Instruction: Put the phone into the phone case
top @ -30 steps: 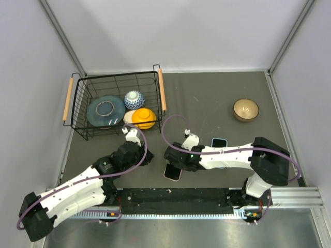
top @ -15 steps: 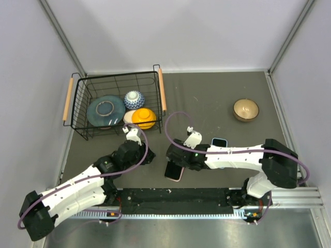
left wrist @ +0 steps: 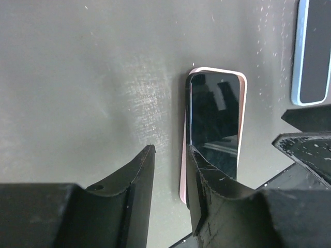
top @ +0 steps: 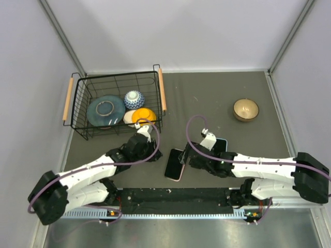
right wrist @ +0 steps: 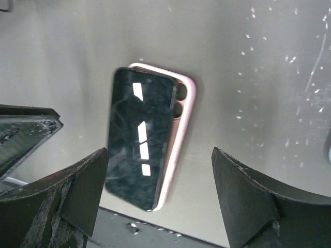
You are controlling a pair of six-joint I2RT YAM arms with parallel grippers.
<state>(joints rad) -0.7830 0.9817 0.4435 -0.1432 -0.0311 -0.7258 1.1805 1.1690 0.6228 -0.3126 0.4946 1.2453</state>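
The phone lies screen up on the pink phone case near the table's front edge. It sits askew and is not seated. In the right wrist view the phone overhangs the case's left side, and the case rim and camera cut-out show on the right. My left gripper is low just short of the phone's near left edge, jaws narrowly apart with only table between them. Its right finger is still short of that edge. My right gripper hovers wide open over the phone's right side, gripping nothing.
A black slab with a light blue rim lies just right of the phone, partly under my right wrist. A wire basket with dishes stands at the back left. A tan bowl sits at the right. A black rail runs along the near edge.
My right arm has drawn back to the right, uncovering the phone, and its jaws have widened. My left arm has slid right, toward the phone's left edge.
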